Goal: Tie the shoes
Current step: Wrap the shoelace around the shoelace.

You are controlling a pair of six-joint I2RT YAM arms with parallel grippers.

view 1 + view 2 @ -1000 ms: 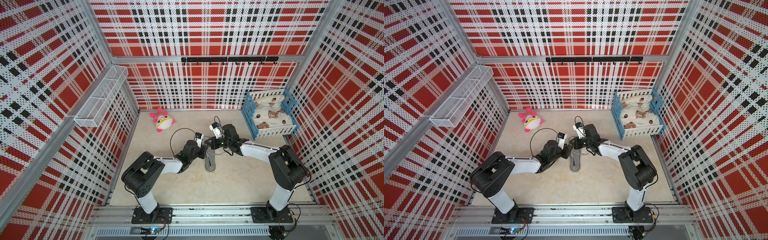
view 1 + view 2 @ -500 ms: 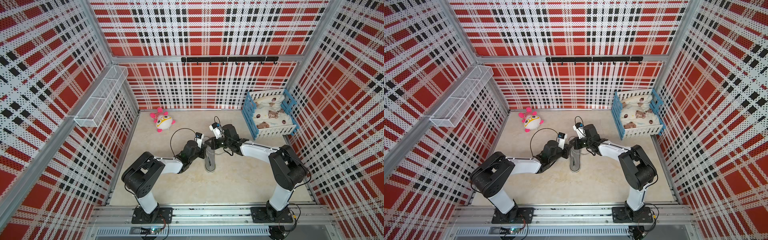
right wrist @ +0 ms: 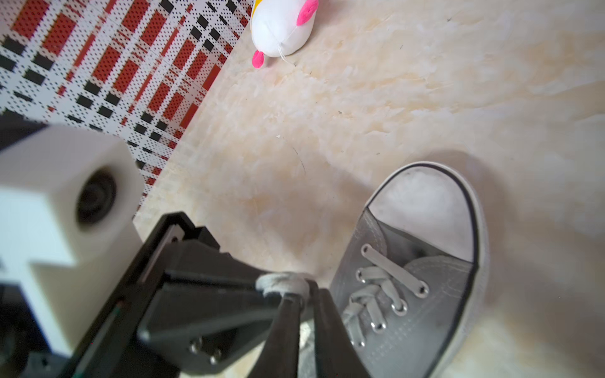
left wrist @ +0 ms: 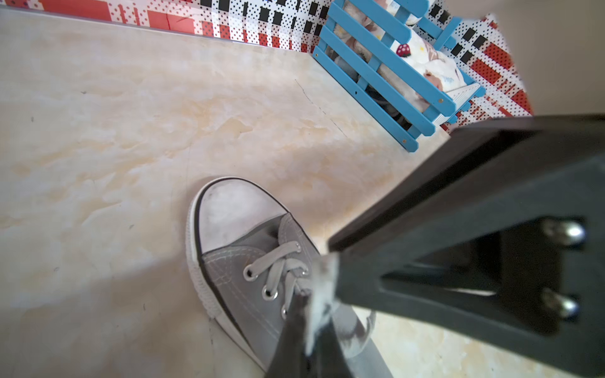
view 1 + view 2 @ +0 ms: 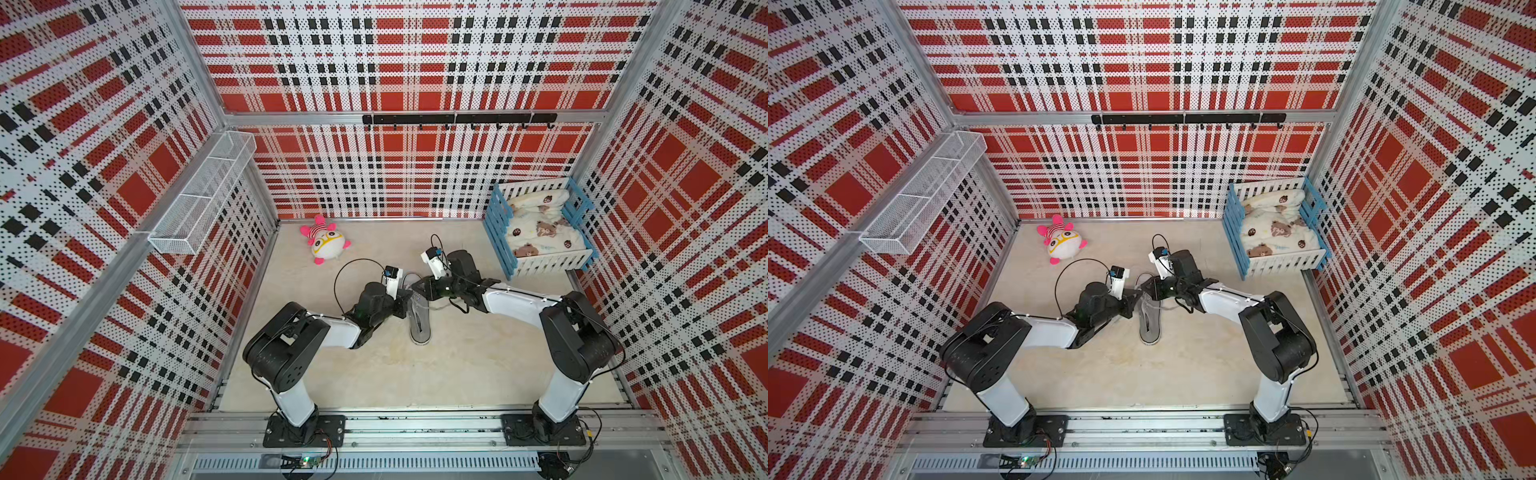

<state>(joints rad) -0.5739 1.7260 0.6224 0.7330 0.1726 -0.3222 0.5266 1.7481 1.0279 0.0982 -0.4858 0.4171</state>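
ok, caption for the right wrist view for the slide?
Right wrist view: left gripper pinching a bunched lace of the grey sneaker, plush toy by the plaid wall.

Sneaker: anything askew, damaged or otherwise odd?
Only minor things. The sneaker stands upright, but its white toe cap is smudged grey, and its lace is bunched in a wad pinched by the left gripper. Nothing is spilled.
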